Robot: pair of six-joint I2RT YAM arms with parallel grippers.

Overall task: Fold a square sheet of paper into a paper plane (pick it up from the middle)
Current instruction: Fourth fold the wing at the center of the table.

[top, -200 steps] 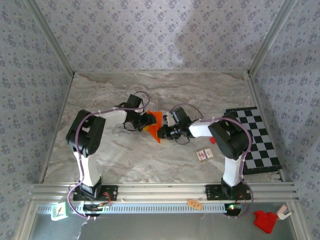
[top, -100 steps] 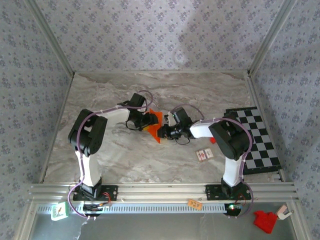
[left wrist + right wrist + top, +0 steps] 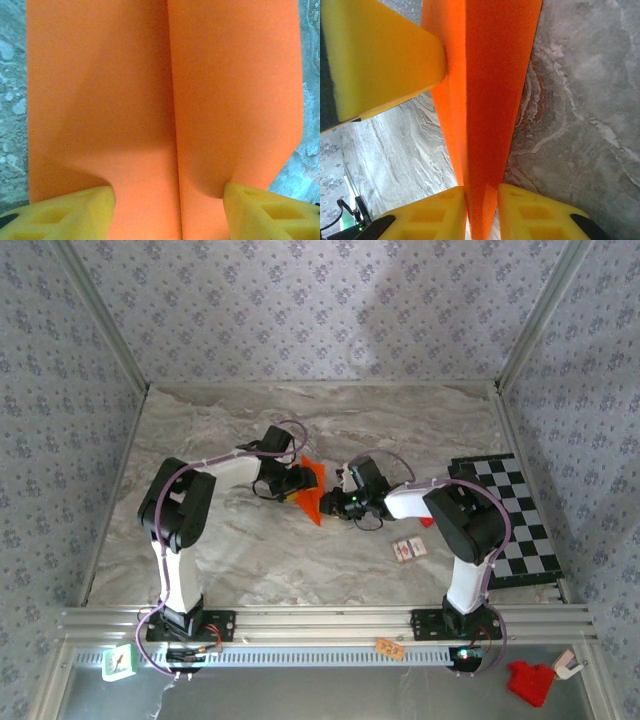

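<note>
- Top external view: the left hand stands spread, gripping nothing, over the square sheet of paper, part-folded at mid-desk.
- The right hand stands slightly open around the sheet's folded edge.
- Step, apparently: setting the centre fold. Next, the left fingers should press along that crease.

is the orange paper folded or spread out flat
Folded. The orange paper has a crease down its middle, and the right gripper stands slightly open around its doubled layers.
</note>
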